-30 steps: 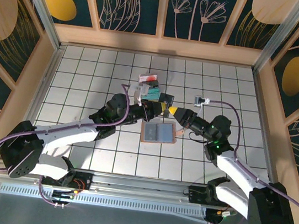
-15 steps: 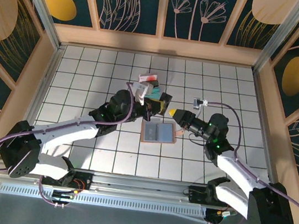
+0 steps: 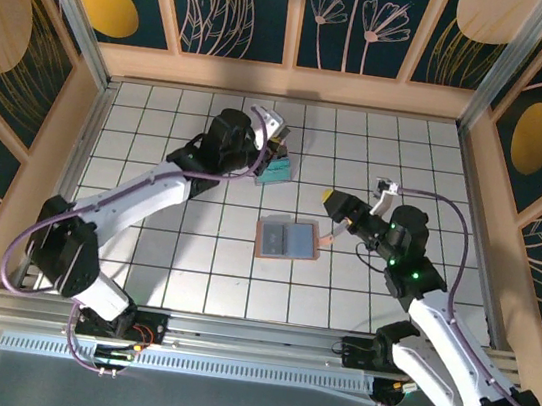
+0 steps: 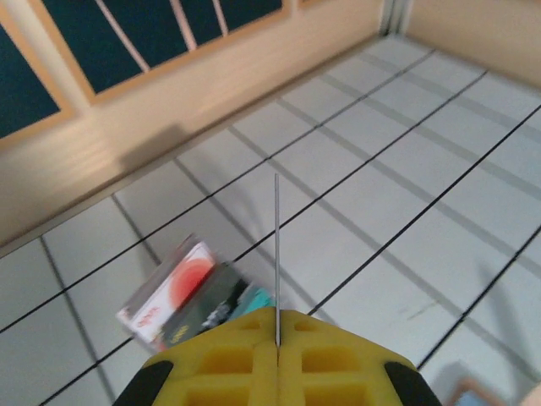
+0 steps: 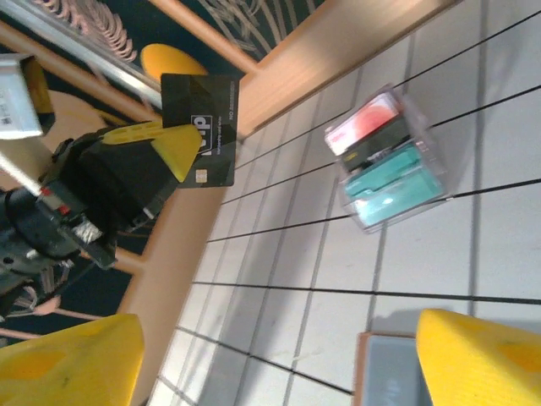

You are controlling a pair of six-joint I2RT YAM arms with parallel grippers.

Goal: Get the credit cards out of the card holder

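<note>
Lying open on the tiled surface (image 3: 381, 138), between your two arms and grey-blue faces up, the card holder (image 3: 289, 238) looks to have given up at least one card. The job reads as partly done. Whether more cards sit in its pockets cannot be told from above, so check the holder before you call it empty. The card in hand also needs setting down somewhere.

Your left arm (image 3: 151, 191) is stretched long toward the far side of the surface, its wrist above the teal pack (image 3: 276, 170), which lies well apart from the holder. Your right arm (image 3: 438, 307) is folded closer to its base, its wrist turned in toward the middle.

The right gripper (image 3: 331, 203) hangs just beyond the holder's right edge with its yellow fingers spread wide and nothing between them. It is touching neither holder nor pack.

The left gripper (image 4: 277, 331) is pinched tight on a black card (image 5: 201, 127). That card stands clear of the surface — a flat dark rectangle from the right wrist, a bare sliver rising from the closed fingertips in the left wrist view.
</note>
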